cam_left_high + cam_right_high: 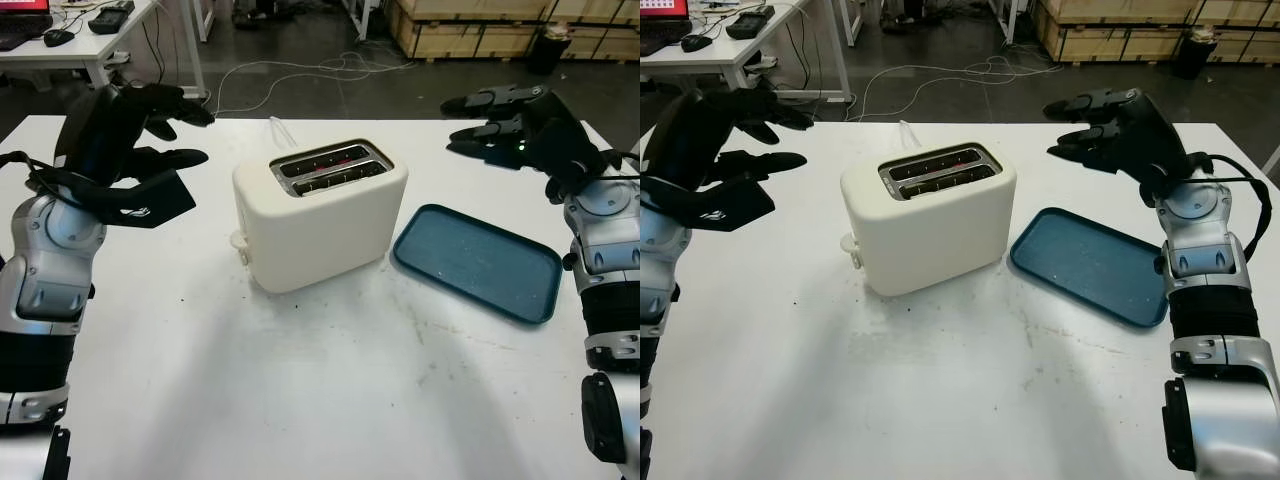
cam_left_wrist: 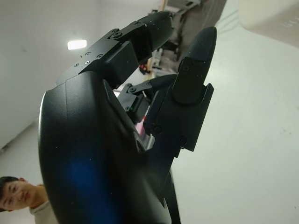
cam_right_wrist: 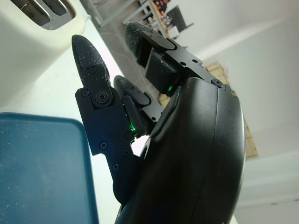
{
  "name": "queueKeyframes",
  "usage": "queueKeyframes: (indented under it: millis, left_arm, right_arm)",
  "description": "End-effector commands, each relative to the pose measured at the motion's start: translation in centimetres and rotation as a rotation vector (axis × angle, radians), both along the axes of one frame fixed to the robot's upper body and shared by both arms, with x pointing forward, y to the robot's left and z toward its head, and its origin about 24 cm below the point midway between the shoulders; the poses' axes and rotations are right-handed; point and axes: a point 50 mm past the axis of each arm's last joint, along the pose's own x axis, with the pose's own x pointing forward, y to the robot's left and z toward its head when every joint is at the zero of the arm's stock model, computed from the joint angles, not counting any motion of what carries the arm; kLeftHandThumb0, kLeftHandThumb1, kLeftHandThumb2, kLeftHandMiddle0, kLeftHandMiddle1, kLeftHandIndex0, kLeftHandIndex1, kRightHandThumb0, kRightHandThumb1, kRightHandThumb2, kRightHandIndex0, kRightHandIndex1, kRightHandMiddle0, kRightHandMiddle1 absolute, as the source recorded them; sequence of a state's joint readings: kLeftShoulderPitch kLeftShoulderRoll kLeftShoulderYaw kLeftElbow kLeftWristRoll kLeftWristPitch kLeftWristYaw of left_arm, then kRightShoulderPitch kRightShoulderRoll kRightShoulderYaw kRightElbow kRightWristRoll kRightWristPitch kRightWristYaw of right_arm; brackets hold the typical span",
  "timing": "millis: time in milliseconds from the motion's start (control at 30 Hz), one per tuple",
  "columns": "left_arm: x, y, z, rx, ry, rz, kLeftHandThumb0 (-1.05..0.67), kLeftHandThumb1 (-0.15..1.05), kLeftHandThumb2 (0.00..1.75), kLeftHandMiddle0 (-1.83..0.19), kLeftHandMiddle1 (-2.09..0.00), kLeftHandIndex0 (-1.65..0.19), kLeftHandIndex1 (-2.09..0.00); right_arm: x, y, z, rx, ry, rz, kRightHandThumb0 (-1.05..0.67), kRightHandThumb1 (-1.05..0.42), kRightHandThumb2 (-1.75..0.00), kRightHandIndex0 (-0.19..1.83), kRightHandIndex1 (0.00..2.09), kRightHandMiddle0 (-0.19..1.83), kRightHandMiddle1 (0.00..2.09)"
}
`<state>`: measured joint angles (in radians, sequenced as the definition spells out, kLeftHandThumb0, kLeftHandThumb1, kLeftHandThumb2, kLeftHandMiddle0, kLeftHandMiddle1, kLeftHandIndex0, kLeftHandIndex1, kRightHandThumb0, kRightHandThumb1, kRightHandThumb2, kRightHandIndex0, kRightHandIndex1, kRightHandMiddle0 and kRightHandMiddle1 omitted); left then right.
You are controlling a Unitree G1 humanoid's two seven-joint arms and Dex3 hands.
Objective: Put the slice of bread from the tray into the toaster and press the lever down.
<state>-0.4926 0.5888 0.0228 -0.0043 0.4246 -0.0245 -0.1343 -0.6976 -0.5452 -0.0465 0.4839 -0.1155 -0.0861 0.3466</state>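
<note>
Both robot hands are held raised above the bench with nothing in them: the left robot hand hangs to the left of the toaster, the right robot hand above the far end of the tray, and each is released. The cream toaster is set near the middle of the white bench, with its long axis running from near left to far right, so that its two slots lie along that line and open upward. A small lever is seen at its near-left end, low on the narrow face, pointing toward the left arm. The blue tray lies just beside the toaster on the right, nearly touching it, its long axis running from the toaster toward the near right edge. No bread slice is seen on the tray, and something reddish is glimpsed within the slots, though what it is cannot be told. The bread is judged possibly to be loaded already; if so, a grasp at the bare tray would be wasted. The lever is small and low, so a finger could slide off it, or the toaster could be pushed along the bench, should the press be made at a slant.
</note>
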Motion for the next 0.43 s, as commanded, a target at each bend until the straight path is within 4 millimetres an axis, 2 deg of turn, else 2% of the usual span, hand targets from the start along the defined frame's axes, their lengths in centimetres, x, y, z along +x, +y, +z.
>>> queueKeyframes:
  millis: [0,400]
  left_arm:
    - [-0.04,-0.22,0.28,0.013,-0.017,-0.007,-0.41,0.77,0.0,-0.73,-1.04,-0.9,-0.43]
    - [-0.27,-0.12,-0.44,-0.01,0.004,-0.005,-0.4,0.78,0.0,-0.71,-1.04,-0.89,-0.42]
  right_arm:
    - [0.2,0.48,1.24,-0.01,-0.038,0.015,-0.54,-0.77,0.0,0.97,0.01,0.87,0.0]
    - [0.17,0.78,1.6,-0.015,-0.05,0.026,-0.52,-0.77,0.0,0.96,0.0,0.87,0.0]
